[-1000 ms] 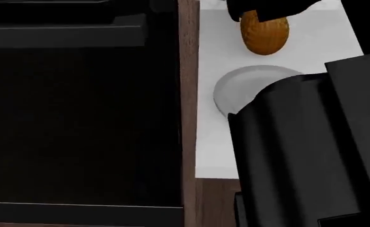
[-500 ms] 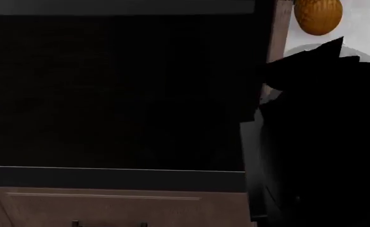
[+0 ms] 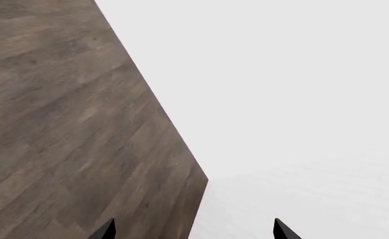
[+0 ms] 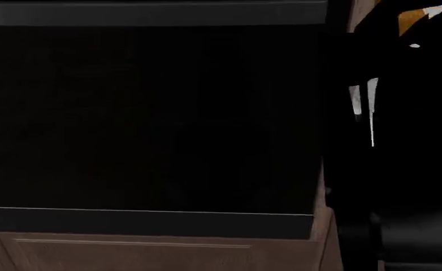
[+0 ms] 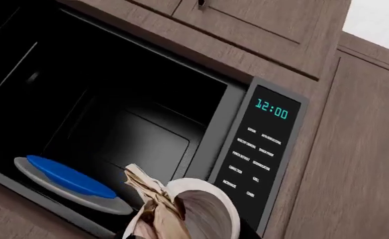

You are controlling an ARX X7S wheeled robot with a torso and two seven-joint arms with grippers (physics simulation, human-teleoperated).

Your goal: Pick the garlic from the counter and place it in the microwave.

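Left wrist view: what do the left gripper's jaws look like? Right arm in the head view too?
The left gripper shows only two plain matte-black pointed tips, set apart at the frame edge; no markings, pads or cables visible. In the head view the right arm is a smooth black blocky mass with flat panels, unmarked and cable-free as far as the dark render shows.

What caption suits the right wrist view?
Garlic held before the open microwave, blue plate inside, clock reading 12:00.

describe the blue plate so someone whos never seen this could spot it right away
Find the open microwave set into wood-brown cabinetry, its cyan clock reading 12:00. On the floor of its dark cavity lies a grey turntable carrying the blue plate, the only bright blue thing there, behind the garlic.
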